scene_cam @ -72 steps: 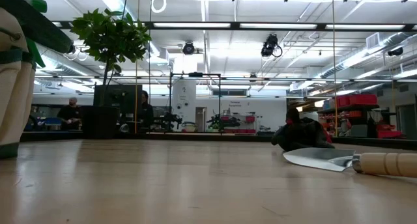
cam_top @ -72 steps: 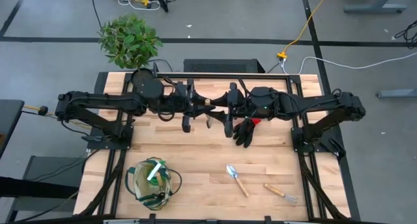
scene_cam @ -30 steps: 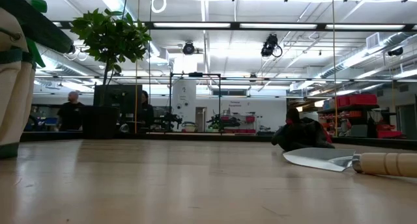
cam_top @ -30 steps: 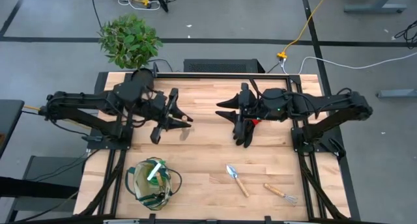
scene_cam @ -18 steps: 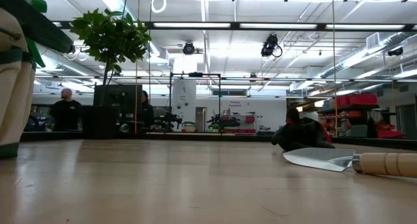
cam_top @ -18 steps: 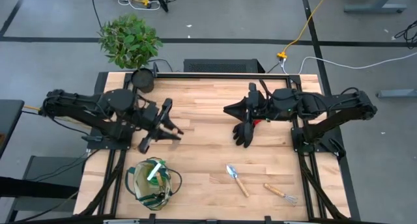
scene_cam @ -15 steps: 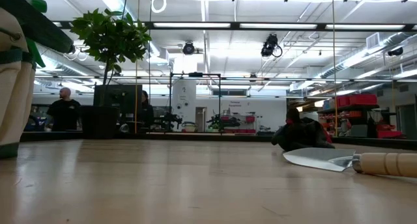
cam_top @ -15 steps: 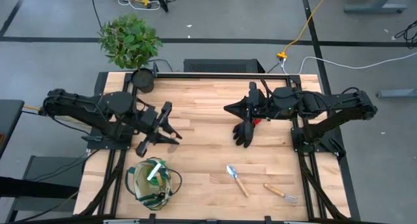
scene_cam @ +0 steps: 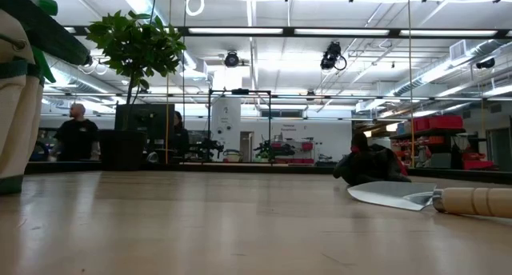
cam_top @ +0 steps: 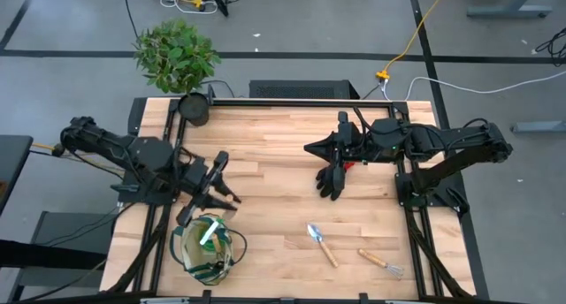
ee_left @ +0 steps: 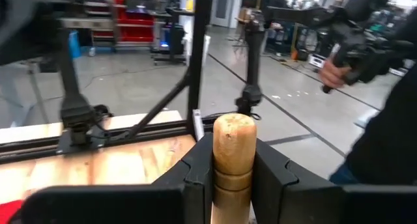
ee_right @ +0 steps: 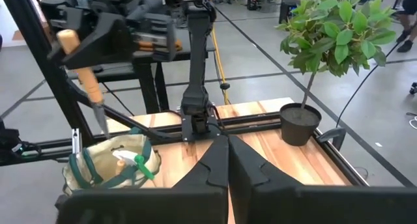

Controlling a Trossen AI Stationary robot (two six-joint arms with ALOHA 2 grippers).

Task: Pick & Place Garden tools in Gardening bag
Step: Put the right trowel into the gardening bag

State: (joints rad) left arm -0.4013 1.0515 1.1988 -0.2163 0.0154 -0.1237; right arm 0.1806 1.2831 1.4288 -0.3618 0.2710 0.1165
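Your left end effector (cam_top: pixel 215 185) pinches a wooden-handled tool (ee_left: pixel 233 152) just above the gardening bag (cam_top: pixel 206 248) at the tabletop's (cam_top: pixel 283 145) near-left corner. Your right end effector (cam_top: pixel 318 148), pressed together, hovers beside the glove (cam_top: pixel 333 178).

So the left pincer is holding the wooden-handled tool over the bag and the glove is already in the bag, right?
Not quite. The glove lies on the table under the right pincer, as the high view shows. The left pincer does hold the wooden-handled tool over the bag.
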